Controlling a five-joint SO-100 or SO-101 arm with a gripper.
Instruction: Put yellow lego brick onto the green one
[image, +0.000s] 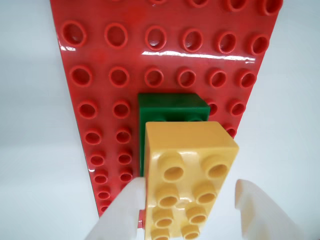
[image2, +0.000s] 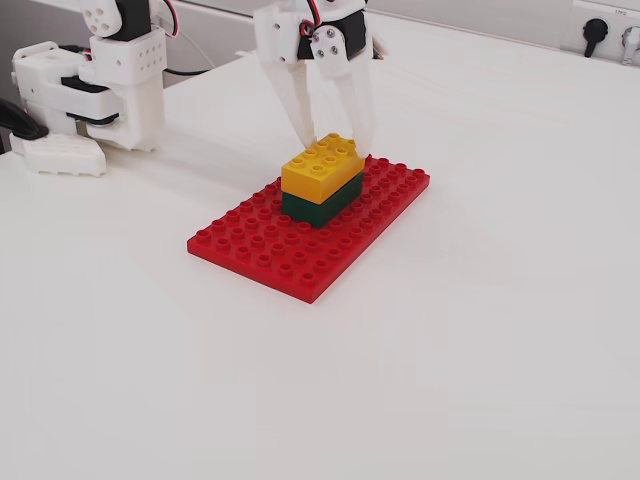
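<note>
Two translucent white fingers (image: 120, 210) flank the bright yellow chunky plastic brick (image: 187, 170) in the wrist view, apparently released, a gap showing on the right. It looks rigid, light and smooth, best pinched across its long sides. In the fixed view it sits on the dark green plastic brick (image2: 325, 205), on the flat red studded baseplate (image2: 270, 250), slightly offset.

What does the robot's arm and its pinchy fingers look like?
The arm is chunky white plastic with small round holes and dark motor parts showing. Thin red, black and white cables run near the wrist. The gripper has two long, tapered white fingers. In the wrist view, they look pale and slightly see-through.
</note>
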